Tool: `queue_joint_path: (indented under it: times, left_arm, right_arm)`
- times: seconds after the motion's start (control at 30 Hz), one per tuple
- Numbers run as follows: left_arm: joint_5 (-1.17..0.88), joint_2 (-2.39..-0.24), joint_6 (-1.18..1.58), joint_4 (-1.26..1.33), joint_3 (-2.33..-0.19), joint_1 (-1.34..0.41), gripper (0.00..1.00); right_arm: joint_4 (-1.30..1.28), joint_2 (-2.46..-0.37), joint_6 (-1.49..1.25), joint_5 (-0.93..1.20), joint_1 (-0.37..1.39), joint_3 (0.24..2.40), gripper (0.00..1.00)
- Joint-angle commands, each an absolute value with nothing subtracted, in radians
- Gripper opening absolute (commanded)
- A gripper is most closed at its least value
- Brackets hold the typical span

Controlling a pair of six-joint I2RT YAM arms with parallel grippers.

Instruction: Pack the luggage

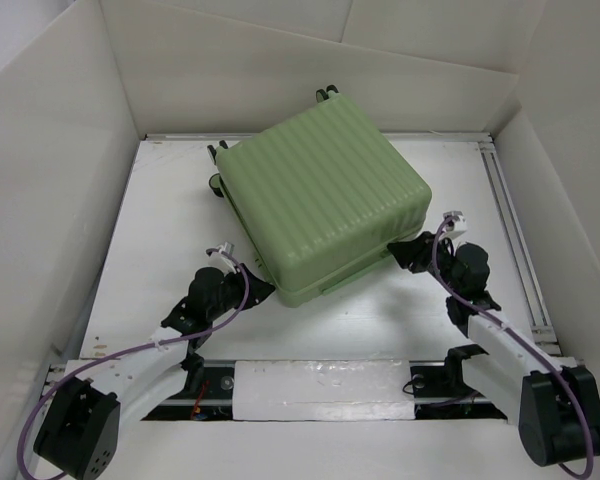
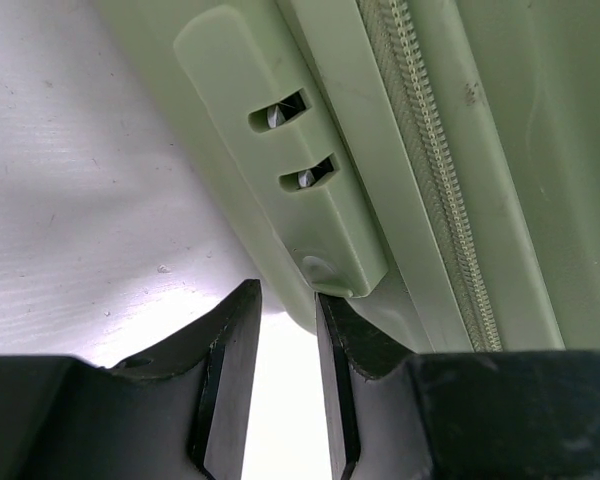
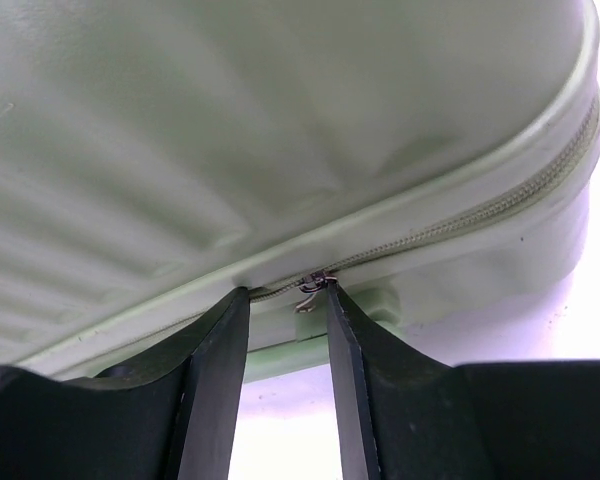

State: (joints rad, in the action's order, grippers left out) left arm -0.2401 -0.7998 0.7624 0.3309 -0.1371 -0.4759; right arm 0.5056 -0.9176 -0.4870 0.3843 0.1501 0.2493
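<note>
The luggage [image 1: 320, 195] is a pale green ribbed suitcase lying flat and closed in the middle of the table, with its small wheels [image 1: 325, 93] at the far side. My left gripper [image 1: 250, 285] sits at its near left corner. In the left wrist view this gripper [image 2: 285, 293] stands narrowly open, with its tips against the shell just below a moulded green side piece [image 2: 280, 150] and nothing clamped. My right gripper [image 1: 405, 250] is at the near right corner. It [image 3: 285, 292] is open, tips at the zipper line, and the metal zipper pull [image 3: 313, 287] lies beside its right finger.
White walls enclose the white table [image 1: 160, 230] on the left, far and right sides. A metal rail [image 1: 510, 230] runs along the right edge. Purple cables [image 1: 130, 350] loop along both arms. The closed zipper [image 2: 430, 160] runs along the suitcase's side.
</note>
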Motion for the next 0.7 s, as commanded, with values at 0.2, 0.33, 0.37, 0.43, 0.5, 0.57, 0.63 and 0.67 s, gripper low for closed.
queue_joint_path:
  times: [0.2, 0.33, 0.37, 0.43, 0.5, 0.57, 0.63, 0.67]
  left_arm:
    - [-0.264, -0.779, 0.747, 0.428, -0.178, -0.479, 0.25]
    - [-0.264, -0.779, 0.747, 0.428, -0.178, -0.479, 0.25]
    - [-0.264, -0.779, 0.738, 0.428, -0.178, -0.479, 0.24]
    - [-0.264, -0.779, 0.738, 0.428, -0.178, -0.479, 0.24]
    - [-0.255, -0.779, 0.738, 0.428, -0.178, -0.479, 0.24]
    - [-0.255, -0.779, 0.738, 0.428, -0.178, -0.479, 0.24]
    - [-0.255, -0.779, 0.738, 0.428, -0.178, -0.479, 0.23]
    - [-0.255, -0.779, 0.738, 0.428, -0.178, -0.479, 0.23]
  right_arm:
    - [0.563, -0.887, -0.601, 0.249, 0.149, 0.204, 0.42]
    - [0.595, -0.908, -0.611, 0.239, 0.149, 0.204, 0.43]
    - [0.619, -0.920, -0.611, 0.259, 0.149, 0.204, 0.43]
    - [0.746, -0.966, -0.611, 0.287, 0.149, 0.190, 0.43]
    - [0.800, -1.008, -0.611, 0.343, 0.149, 0.201, 0.41]
    - [0.934, -1.083, -0.611, 0.382, 0.149, 0.201, 0.38]
    - [1.029, -1.156, -0.611, 0.439, 0.140, 0.189, 0.35]
    - [1.114, -1.178, -0.611, 0.439, 0.140, 0.189, 0.35]
